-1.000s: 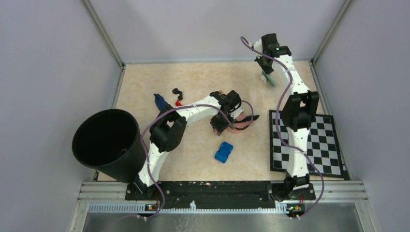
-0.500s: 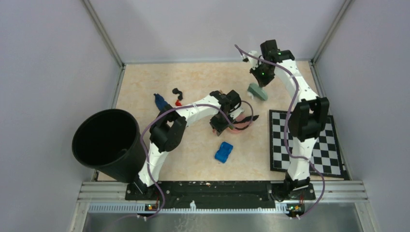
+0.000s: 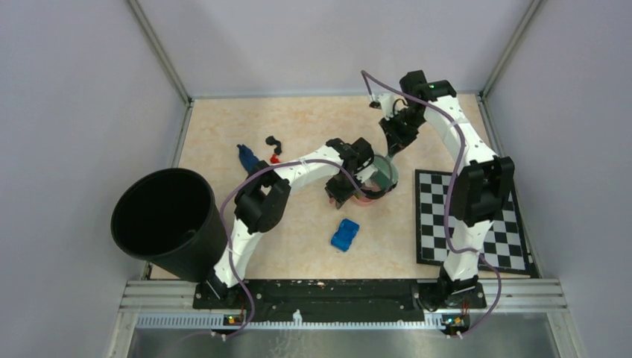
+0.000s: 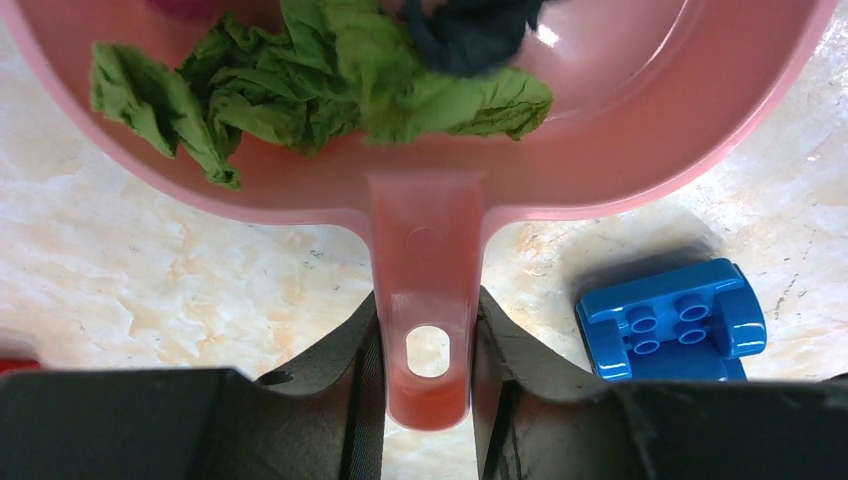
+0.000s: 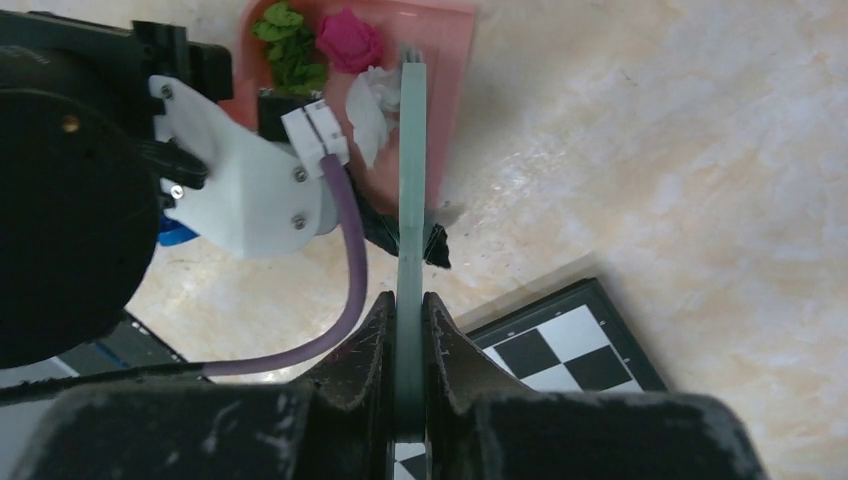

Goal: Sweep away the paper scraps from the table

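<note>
Two grips: I see both jaws clamped.
Left gripper (image 4: 427,350): pink plastic dustpan (image 4: 620,110), by its handle, to catch.
Right gripper (image 5: 408,330): pale green flat brush (image 5: 410,180) at dustpan's mouth, herding crumpled paper scraps (image 4: 300,90).

The table (image 3: 313,119) is a flat, level, beige-peach top with faint marbling. Three paper scraps (image 3: 261,149) lie loose on its far left part: a dark blue scrap (image 3: 244,156), a curled black scrap (image 3: 273,141) and, just beside that, a tiny red scrap (image 3: 275,158). The rest sit inside the pink dustpan (image 4: 620,150): crumpled green pieces (image 4: 300,90), a dark blue wad (image 4: 470,30), a magenta ball (image 5: 350,40) and a white bit (image 5: 368,110). A black shred (image 5: 437,245) lies on the table at the pan's open edge.
</note>
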Motion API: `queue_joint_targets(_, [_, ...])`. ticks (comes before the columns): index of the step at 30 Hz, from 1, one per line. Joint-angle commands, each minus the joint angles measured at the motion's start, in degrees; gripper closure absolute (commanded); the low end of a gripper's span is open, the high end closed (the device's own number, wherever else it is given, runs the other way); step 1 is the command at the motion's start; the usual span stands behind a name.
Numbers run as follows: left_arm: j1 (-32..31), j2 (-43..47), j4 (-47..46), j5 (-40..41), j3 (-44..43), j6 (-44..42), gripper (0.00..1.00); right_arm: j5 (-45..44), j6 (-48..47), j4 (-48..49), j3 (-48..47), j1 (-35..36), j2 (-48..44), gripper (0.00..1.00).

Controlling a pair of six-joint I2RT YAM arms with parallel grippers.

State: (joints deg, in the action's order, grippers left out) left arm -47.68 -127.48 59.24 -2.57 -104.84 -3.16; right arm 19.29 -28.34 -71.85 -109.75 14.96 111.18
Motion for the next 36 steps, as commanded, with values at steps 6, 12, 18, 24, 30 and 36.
queue_joint_targets(6, [-0.12, 3.43, -4.52, -0.38, 3.14, -0.40, 0.93, -1.22, 5.70, 2.57, -3.52, -0.24, -6.34, 1.00])
queue_joint_targets(12, [-0.12, 8.09, -10.31, 0.48, 8.49, -0.53, 0.93, 0.23, 8.88, 2.94, -11.52, -3.62, -6.48, 1.00])
queue_joint_targets(18, [-0.11, 11.35, -14.10, 4.09, 10.94, -0.59, 0.94, 2.54, 10.26, 3.85, -10.08, -4.78, -9.45, 1.00])
queue_joint_targets(24, [-0.07, 13.17, -12.60, 4.38, 10.32, -0.20, 0.95, 1.76, 14.87, 12.72, -0.21, -8.92, -15.73, 1.00])
queue_joint_targets(30, [-0.05, 17.90, -10.47, 5.50, 12.13, 1.32, 0.95, 4.69, 18.82, 20.11, 8.91, -13.55, -18.97, 1.00])
queue_joint_targets(36, [-0.11, 25.63, -8.92, 6.35, 16.11, 3.06, 0.94, 5.21, 20.98, 28.01, 18.45, -13.98, -22.02, 1.00])
